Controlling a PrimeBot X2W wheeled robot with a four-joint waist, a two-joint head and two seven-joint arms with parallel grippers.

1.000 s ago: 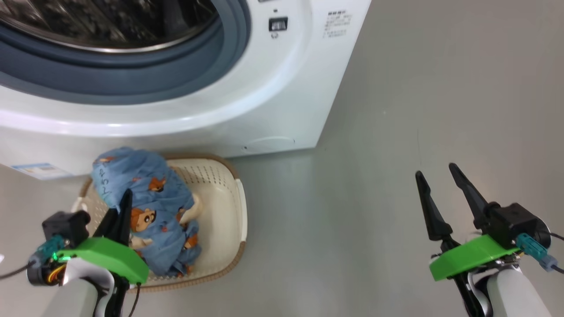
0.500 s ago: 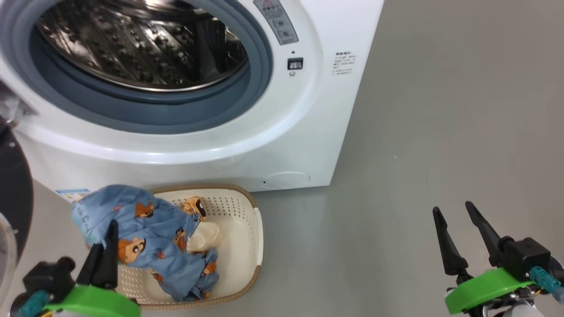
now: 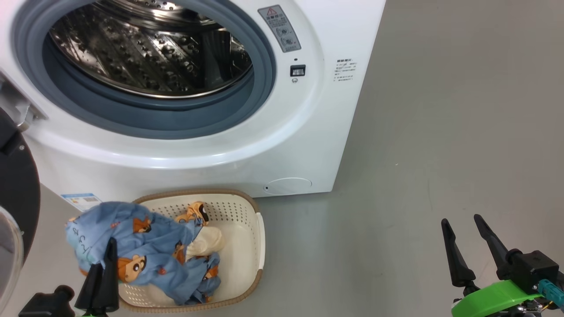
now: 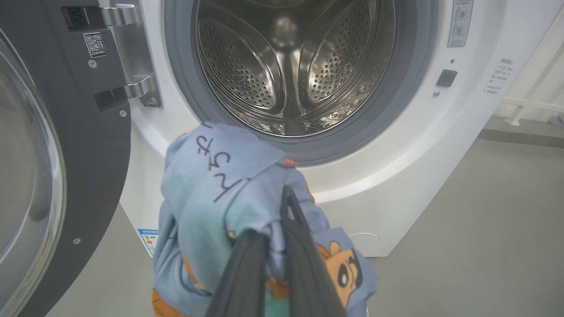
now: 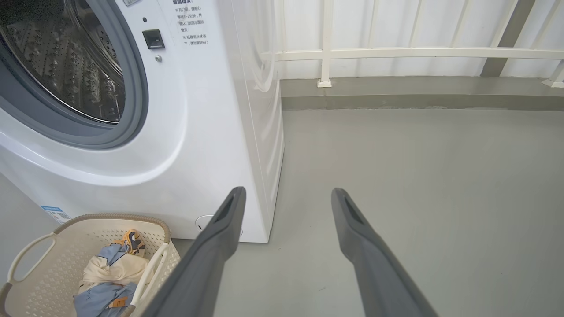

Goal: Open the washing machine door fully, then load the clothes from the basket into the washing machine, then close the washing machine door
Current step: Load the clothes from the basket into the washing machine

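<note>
The white washing machine (image 3: 246, 149) (image 4: 396, 176) (image 5: 211, 132) stands with its steel drum (image 3: 145, 48) (image 4: 291, 66) exposed. Its black-rimmed door (image 3: 15, 193) (image 4: 88, 176) is swung open at the left. My left gripper (image 3: 105, 259) (image 4: 277, 220) is shut on a blue bear-print garment (image 3: 123, 246) (image 4: 220, 193), lifted above the cream basket (image 3: 251, 229) (image 5: 39, 268) in front of the drum opening. More clothes (image 3: 200, 244) (image 5: 110, 273) lie in the basket. Out at the right, over bare floor, my right gripper (image 3: 462, 237) (image 5: 286, 193) stands open with nothing between its fingers.
Grey floor (image 3: 440, 132) stretches to the right of the machine. A white railing (image 5: 396, 53) and a low kerb run along the back wall. A blue label (image 3: 81, 200) sits low on the machine's front, a round cover (image 3: 288, 186) to its right.
The head camera has tilted up, bringing the drum and door into view. My left gripper has lifted the blue garment up out of the basket. The right gripper stays open.
</note>
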